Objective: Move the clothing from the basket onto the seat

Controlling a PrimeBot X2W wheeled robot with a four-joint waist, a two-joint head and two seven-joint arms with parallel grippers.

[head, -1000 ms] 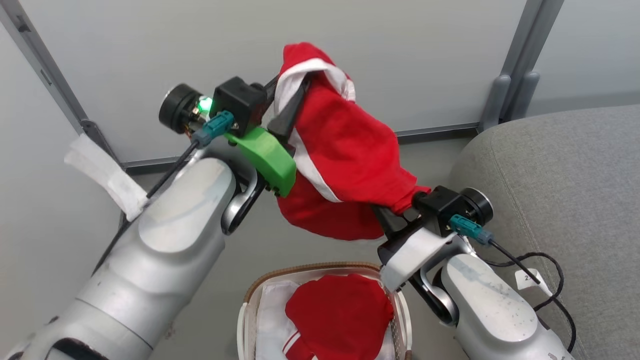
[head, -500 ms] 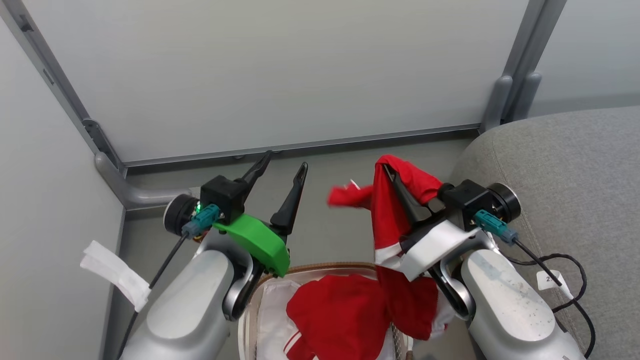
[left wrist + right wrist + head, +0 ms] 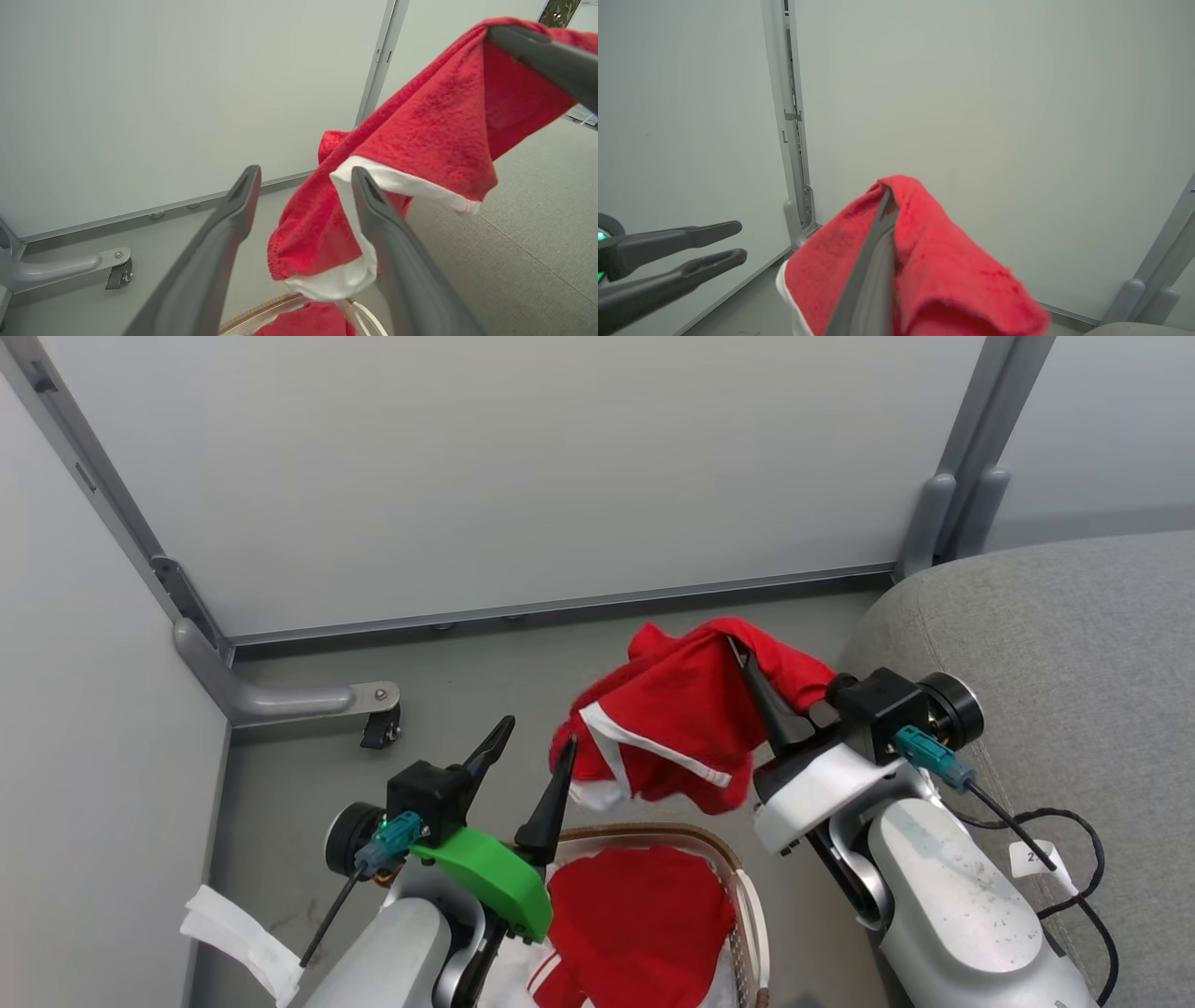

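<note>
Seeing only part of the basket (image 3: pixel 672 829), cut off at the bottom edge, holding a red garment (image 3: pixel 635 924). Clamping the right gripper (image 3: pixel 738 653) tight on a second red garment (image 3: pixel 672 719), half burying its fingers (image 3: pixel 761 702), dangling above the basket beside the seat (image 3: pixel 1074 644). Spreading the left gripper (image 3: pixel 537 733) wide, grasping nothing, just beside the white trim (image 3: pixel 653 747).

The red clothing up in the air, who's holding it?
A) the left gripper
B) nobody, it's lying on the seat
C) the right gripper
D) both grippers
C: the right gripper is shut on the red clothing, while the left gripper stands open.
</note>
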